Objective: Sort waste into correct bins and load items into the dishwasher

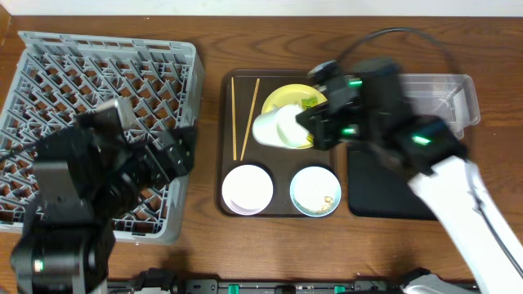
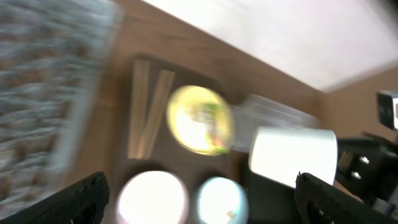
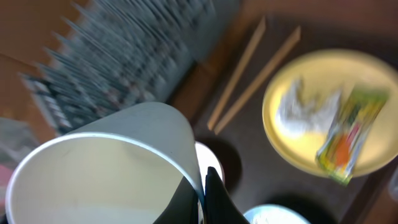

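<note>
The right gripper (image 1: pixel 309 122) pinches the thin rim of a smooth white cup (image 1: pixel 276 129), one black finger (image 3: pixel 213 198) pressed against the wall, and holds it above the lower edge of the round yellow plate (image 1: pixel 282 98) in the middle of the overhead frame. On the plate lie a crumpled white tissue (image 3: pixel 305 112) and a glossy green-yellow-orange snack wrapper (image 3: pixel 348 130), touching. The plate sits in a dark brown serving tray (image 1: pixel 282 162). Two thin wooden chopsticks (image 1: pixel 243 114) lie lengthwise along the tray's left side. A white bowl (image 1: pixel 247 188) and a light blue bowl (image 1: pixel 315 191) holding beige crumbs (image 1: pixel 327 198) fill its lower wells. At right, just beside the tray, a flat black tray (image 1: pixel 384 184) lies below a clear tub (image 1: pixel 445 98), partly under the arm. At upper left the grey lattice dish rack (image 1: pixel 98 73) stands apart from the tray, with a strip of wooden table (image 1: pixel 208 163) between. The left gripper (image 1: pixel 172 155) hangs over the rack's right edge, its fingers (image 2: pixel 87 196) spread wide
</note>
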You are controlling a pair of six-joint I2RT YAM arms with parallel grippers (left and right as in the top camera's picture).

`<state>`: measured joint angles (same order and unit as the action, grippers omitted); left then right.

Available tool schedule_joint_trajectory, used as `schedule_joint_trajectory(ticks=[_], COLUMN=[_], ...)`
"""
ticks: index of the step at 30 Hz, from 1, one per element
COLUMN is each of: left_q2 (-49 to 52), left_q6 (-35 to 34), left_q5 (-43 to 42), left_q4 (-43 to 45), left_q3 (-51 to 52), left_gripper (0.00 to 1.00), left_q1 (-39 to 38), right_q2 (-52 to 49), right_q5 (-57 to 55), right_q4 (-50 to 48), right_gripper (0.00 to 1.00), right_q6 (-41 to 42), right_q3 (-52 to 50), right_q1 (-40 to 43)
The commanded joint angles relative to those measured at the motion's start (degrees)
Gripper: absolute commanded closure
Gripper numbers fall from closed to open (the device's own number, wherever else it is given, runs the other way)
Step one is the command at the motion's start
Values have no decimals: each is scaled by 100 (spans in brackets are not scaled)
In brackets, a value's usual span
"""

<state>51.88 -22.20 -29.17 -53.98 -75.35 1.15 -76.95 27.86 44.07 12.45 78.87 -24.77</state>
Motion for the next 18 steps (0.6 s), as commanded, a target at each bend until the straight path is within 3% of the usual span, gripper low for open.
schedule_joint_trajectory(ticks=[1,5,9,18], left_q2=[437,981,1375,1414], left_q6=[136,162,380,503], left_q5=[-2924,-4883,-6017,-6096], left_q4=[258,699,761,612], left_q3=[-107,-107,-103,-90], left_gripper=[5,5,5,9], left_q1=[315,501,487,192], right_q2=[225,280,240,92], right_q5=[1344,2479,3375,3456], right_q4=[-17,-181,-669,-1801], right_gripper=[99,99,99,99], right_q6=[-380,-553,-610,-188], right_q3=[26,26,26,24], right_q1=[411,643,595,92])
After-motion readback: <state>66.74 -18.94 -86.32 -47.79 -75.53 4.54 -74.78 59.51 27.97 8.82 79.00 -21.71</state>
